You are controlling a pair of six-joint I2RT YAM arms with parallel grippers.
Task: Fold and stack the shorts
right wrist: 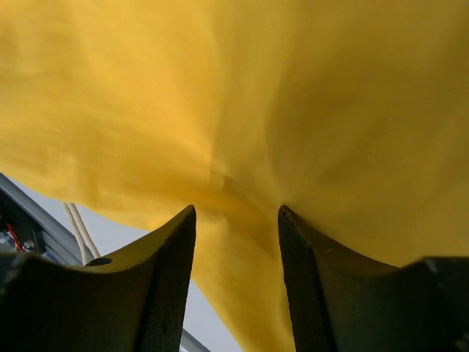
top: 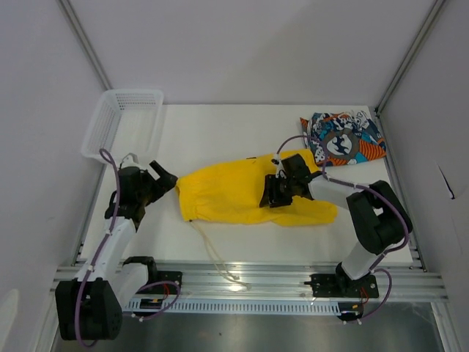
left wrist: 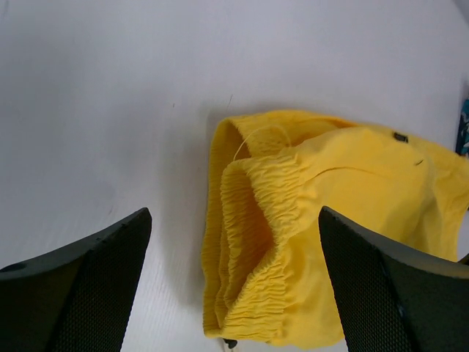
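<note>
The yellow shorts lie flat across the middle of the table, waistband to the left. Their white drawstring trails toward the front rail. My left gripper is open just left of the waistband. In the left wrist view the gathered waistband sits ahead between the wide-apart left gripper fingers, untouched. My right gripper rests on the right half of the yellow cloth. Its jaws stand partly apart in the right wrist view, with a crease of yellow cloth running to the tips. The printed shorts lie folded at the back right.
A white mesh basket leans at the back left corner. The metal front rail runs along the near edge, with the drawstring's end on it. Grey walls close in on both sides.
</note>
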